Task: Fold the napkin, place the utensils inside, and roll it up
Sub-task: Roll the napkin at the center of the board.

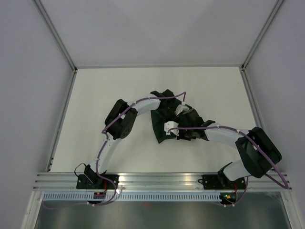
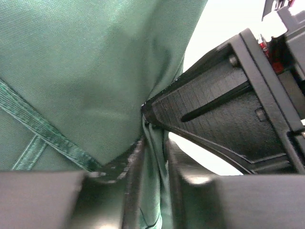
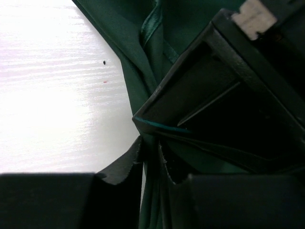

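Left tool (image 2: 153, 157) and right tool (image 3: 151, 160) each pinch the napkin (image 1: 159, 125).

The napkin (image 1: 159, 126) is lying bunched near the middle of the white table, showing from above as a dark green, crumpled, roughly wedge-shaped mass narrowing toward the near side, partly hidden under the two arms' ends. In the left wrist view the napkin (image 2: 90, 76) is hanging as a broad sheet of matte green woven fabric, with a stitched hem band crossing diagonally at the lower left; its folds are gathering into a narrow pleat running down between the fingers. In the right wrist view the napkin (image 3: 143, 52) is appearing darker, its hemmed edge twisting, and several layers are being pinched together in a thin vertical fold.
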You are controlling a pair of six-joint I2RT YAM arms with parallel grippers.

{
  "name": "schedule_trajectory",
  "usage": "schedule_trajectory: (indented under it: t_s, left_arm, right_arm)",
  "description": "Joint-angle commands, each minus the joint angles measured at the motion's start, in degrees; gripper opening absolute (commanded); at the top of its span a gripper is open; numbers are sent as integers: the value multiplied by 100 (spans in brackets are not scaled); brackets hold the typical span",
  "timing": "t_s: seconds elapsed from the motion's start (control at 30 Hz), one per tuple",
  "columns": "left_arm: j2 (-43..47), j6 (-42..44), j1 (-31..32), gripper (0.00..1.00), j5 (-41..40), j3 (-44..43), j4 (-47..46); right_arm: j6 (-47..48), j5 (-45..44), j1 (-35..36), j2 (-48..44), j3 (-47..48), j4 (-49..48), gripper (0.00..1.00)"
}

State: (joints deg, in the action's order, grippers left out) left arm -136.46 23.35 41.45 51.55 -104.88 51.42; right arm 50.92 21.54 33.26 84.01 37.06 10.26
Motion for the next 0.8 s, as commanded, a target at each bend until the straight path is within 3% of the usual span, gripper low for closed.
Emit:
schedule_trajectory:
  t_s: [0.0, 0.47, 0.57, 0.77]
  left_arm:
    - [-161, -138, -146, 35, -216, -208, 8]
    - [848, -1113, -717, 36, 215, -95, -913]
    - [1304, -1456, -875, 36, 49, 186, -1370]
    - [2404, -2554, -1174, 35, -1164, 1407, -3118]
  right_arm:
    - [129, -124, 14, 204, 91, 222, 21]
    - [217, 499, -91, 564, 696, 1241, 11]
    - [278, 797, -205, 757, 995, 1696, 9]
    - [515, 1378, -600, 1354, 1760, 2628, 8]
